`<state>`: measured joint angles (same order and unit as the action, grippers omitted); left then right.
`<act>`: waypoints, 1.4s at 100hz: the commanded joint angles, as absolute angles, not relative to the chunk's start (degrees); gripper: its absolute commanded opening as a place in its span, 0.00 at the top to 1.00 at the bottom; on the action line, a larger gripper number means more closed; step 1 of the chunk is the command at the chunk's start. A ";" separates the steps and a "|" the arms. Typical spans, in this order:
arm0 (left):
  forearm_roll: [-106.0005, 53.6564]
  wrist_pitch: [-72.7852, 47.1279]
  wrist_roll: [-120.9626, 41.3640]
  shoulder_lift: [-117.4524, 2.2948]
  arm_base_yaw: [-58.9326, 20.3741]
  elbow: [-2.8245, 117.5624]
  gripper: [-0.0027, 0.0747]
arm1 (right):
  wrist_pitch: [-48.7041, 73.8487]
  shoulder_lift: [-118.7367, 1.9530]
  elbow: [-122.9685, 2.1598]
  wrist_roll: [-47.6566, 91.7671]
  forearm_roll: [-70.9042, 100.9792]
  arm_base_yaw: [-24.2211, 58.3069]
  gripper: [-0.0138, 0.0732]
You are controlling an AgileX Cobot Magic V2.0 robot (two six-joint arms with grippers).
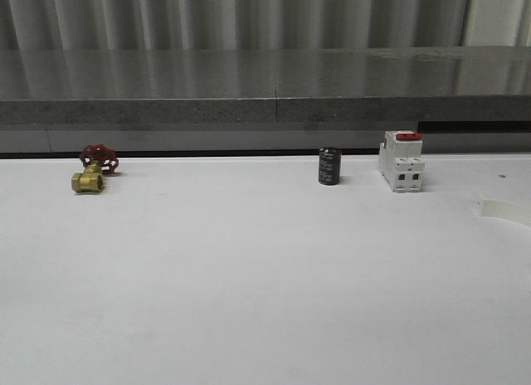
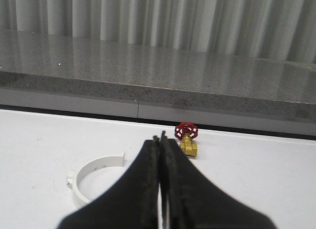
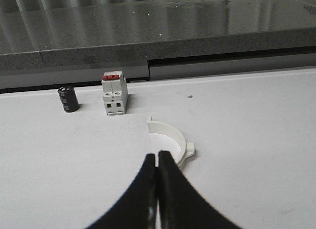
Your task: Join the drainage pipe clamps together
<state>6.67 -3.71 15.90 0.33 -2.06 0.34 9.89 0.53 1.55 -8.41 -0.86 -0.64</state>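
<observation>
One white half-ring drainage pipe clamp lies flat on the white table, just beyond and to one side of my left gripper. That gripper's black fingers are pressed together with nothing between them. A second white half-ring clamp lies directly past the tips of my right gripper, which is also shut and empty, its tips apart from the clamp. In the front view a piece of this clamp shows at the table's right edge.
A brass valve with a red handwheel sits at the back left, also seen as the valve. A black cylinder and a white red-topped breaker stand at the back right. A grey ledge runs behind the table.
</observation>
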 commanded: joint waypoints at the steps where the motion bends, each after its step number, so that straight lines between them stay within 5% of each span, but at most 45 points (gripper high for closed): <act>1: 6.28 1.09 16.05 1.95 -2.40 -1.72 0.99 | 5.26 1.45 0.70 -8.09 -1.06 -0.93 0.92; 53: 5.09 0.00 16.05 0.17 -2.40 6.25 0.99 | 5.26 1.45 0.70 -8.09 -1.06 -0.93 0.92; 98: 6.35 -39.00 15.78 -23.05 -2.40 34.86 0.99 | 5.26 1.45 0.70 -8.09 -1.06 -0.93 0.92; 140: 4.68 -50.78 15.78 -35.22 -2.40 38.61 0.99 | 5.26 1.45 0.70 -8.09 -1.06 -0.93 0.92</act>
<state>5.03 -52.75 15.70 -34.19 -2.06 36.65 9.89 0.53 1.55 -8.41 -0.86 -0.64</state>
